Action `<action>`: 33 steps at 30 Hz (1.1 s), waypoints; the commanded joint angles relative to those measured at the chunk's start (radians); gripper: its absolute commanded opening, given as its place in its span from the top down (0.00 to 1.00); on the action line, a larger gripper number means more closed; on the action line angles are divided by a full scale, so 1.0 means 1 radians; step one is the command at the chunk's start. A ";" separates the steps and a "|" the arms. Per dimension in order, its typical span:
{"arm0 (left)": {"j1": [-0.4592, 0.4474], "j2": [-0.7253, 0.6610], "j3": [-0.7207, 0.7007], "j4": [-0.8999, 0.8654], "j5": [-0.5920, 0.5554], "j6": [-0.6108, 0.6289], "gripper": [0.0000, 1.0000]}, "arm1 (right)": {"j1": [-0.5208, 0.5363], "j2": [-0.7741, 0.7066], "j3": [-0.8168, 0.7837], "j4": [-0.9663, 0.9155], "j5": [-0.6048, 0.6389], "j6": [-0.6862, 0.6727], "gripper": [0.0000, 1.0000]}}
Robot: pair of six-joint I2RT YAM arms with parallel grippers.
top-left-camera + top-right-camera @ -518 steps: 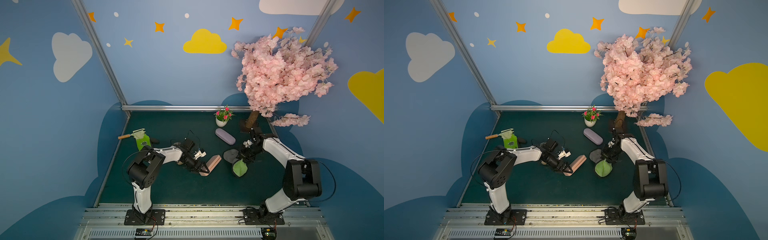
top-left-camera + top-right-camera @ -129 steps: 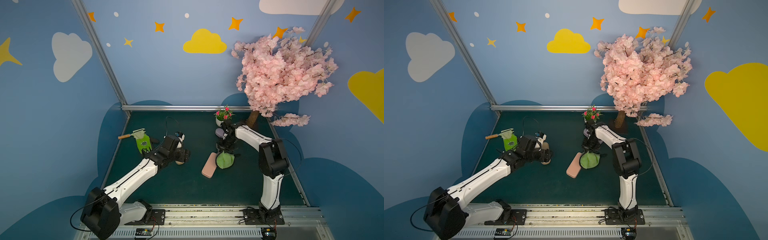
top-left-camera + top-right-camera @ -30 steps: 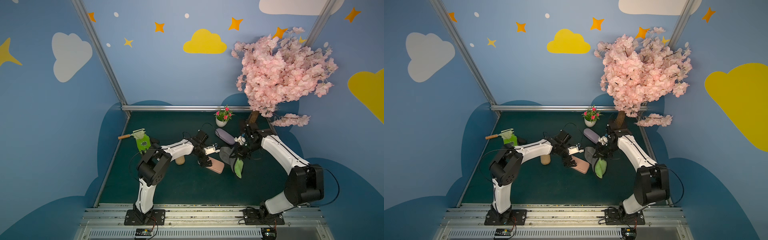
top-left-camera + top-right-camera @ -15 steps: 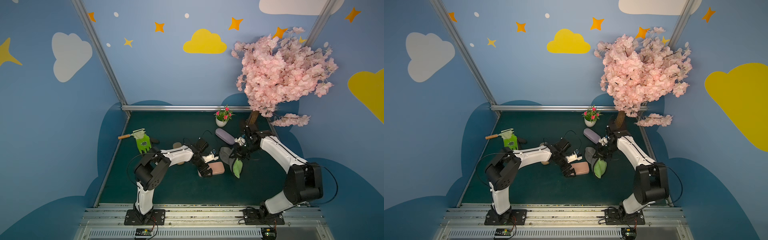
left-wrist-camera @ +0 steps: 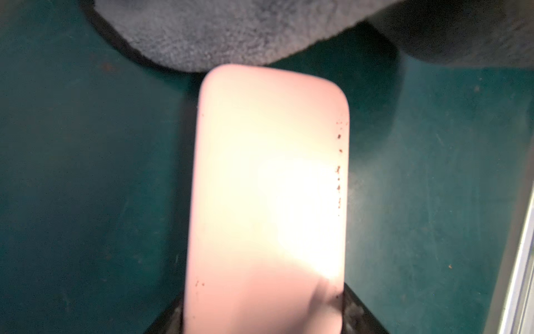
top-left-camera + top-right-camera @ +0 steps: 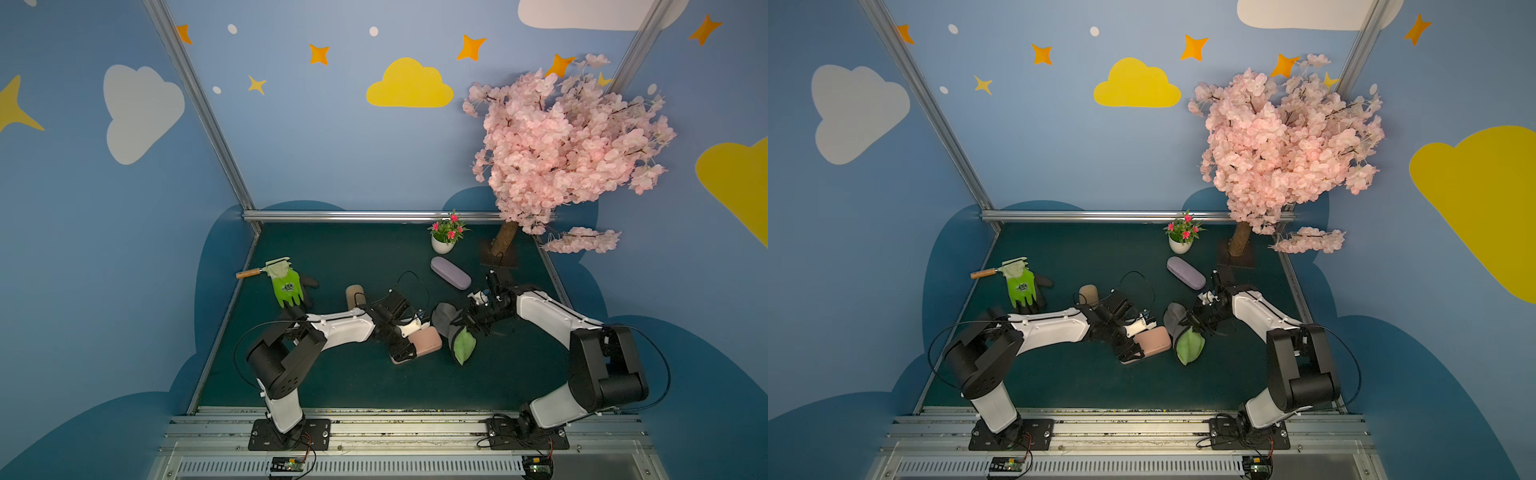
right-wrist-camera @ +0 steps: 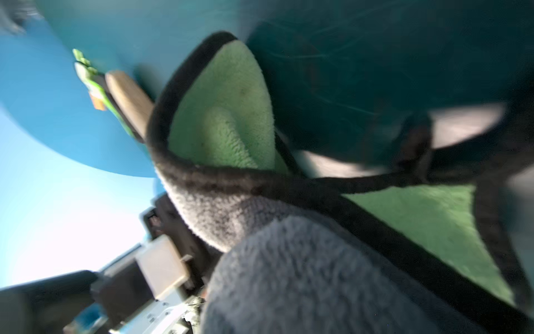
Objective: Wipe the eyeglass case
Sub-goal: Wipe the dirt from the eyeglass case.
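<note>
Eyeglass case (image 6: 426, 338), the pink one, rests on the tabletop (image 6: 332, 382) with one end clamped between the jaws of the left pincer (image 6: 402, 351), probably to pin it so that rubbing cannot slide it. Just beyond its free end, the right pincer (image 6: 468, 321) is shut tight on a grey-and-green cloth (image 6: 462, 345). The cloth droops beneath it and reaches that end, ready to wipe.
</note>
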 commanded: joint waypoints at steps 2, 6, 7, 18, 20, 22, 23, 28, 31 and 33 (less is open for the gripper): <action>-0.006 -0.008 -0.022 0.072 -0.014 0.036 0.65 | 0.094 -0.024 -0.002 0.184 -0.052 0.172 1.00; -0.006 -0.016 -0.038 0.097 -0.015 0.026 0.64 | 0.192 0.060 -0.034 0.328 -0.086 0.280 1.00; -0.006 -0.017 -0.042 0.100 -0.013 0.020 0.61 | 0.205 0.082 -0.040 0.347 -0.091 0.294 1.00; -0.010 -0.127 -0.128 0.021 -0.076 -0.065 0.11 | 0.108 0.180 -0.015 0.123 -0.018 0.138 1.00; -0.021 -0.116 -0.135 0.033 -0.097 -0.075 0.11 | 0.107 0.194 -0.016 0.128 -0.023 0.138 1.00; -0.025 -0.089 -0.123 0.032 -0.116 -0.075 0.12 | 0.110 0.198 -0.028 0.153 -0.031 0.150 1.00; -0.027 -0.071 -0.110 0.025 -0.133 -0.077 0.13 | 0.111 0.200 -0.032 0.160 -0.036 0.155 1.00; -0.066 -0.046 -0.116 0.022 -0.187 -0.093 0.12 | 0.110 0.193 -0.038 0.172 -0.033 0.157 1.00; -0.080 -0.065 -0.133 0.035 -0.223 -0.111 0.00 | 0.111 0.202 -0.037 0.184 -0.032 0.157 1.00; -0.080 -0.071 -0.133 0.034 -0.236 -0.114 0.00 | 0.113 0.218 -0.029 0.187 -0.047 0.150 1.00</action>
